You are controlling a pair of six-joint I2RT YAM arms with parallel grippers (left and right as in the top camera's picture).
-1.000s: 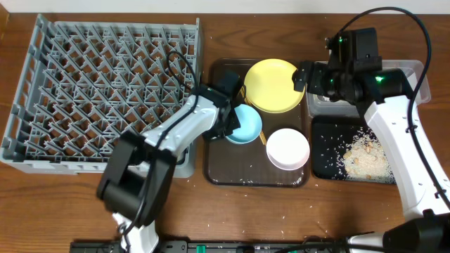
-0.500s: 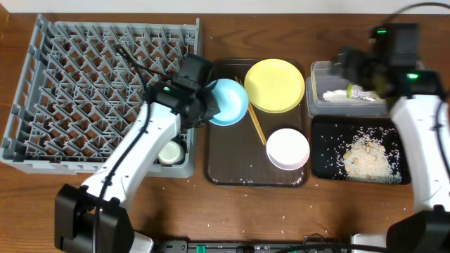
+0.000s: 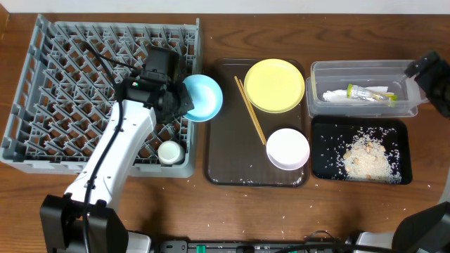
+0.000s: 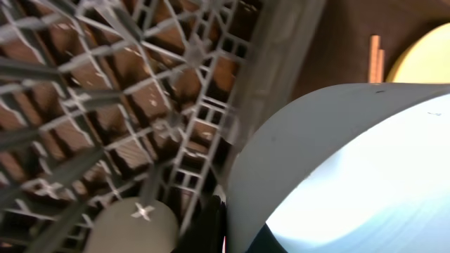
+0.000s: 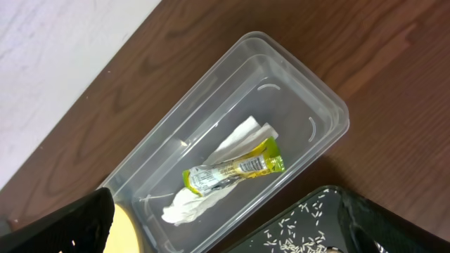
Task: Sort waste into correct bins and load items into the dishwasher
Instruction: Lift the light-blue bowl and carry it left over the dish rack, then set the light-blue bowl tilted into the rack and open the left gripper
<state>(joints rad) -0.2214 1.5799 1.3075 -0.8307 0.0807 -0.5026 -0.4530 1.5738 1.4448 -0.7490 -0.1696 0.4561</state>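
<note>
Your left gripper (image 3: 181,105) is clamping down tight on the rim of the light blue bowl (image 3: 202,97), the jaws closed about as far as they go. The bowl is hanging tilted in the air over the right wall of the grey dish rack (image 3: 42,91), partly above the rack and partly above the edge of the brown tray (image 3: 225,165). In your left wrist view the bowl (image 4: 337,169) is filling the right half, and the dark fingers (image 4: 211,225) are showing only as a blur at the bottom edge.

Your right gripper (image 3: 420,70) is hovering at the far right of the overhead view, just beside the clear tub (image 3: 358,65), with its fingers (image 5: 70,225) spread fully apart and holding nothing.

Below the left gripper, the small white cup (image 3: 169,152) is sitting in the rack's near right corner. The rack's upright pegs and its latticed wall are standing directly under and beside the bowl.

On the brown tray, the yellow plate (image 3: 274,85) is lying at the back, the white bowl (image 3: 287,148) at the front, and the chopsticks (image 3: 250,110) are lying slantwise between the plate and the blue bowl.

The green-and-yellow wrapper (image 5: 235,167) is resting on the white napkin (image 5: 188,204) inside the tub. The rice scraps (image 3: 365,158) are lying heaped and scattered in the black tray (image 3: 323,140)
</note>
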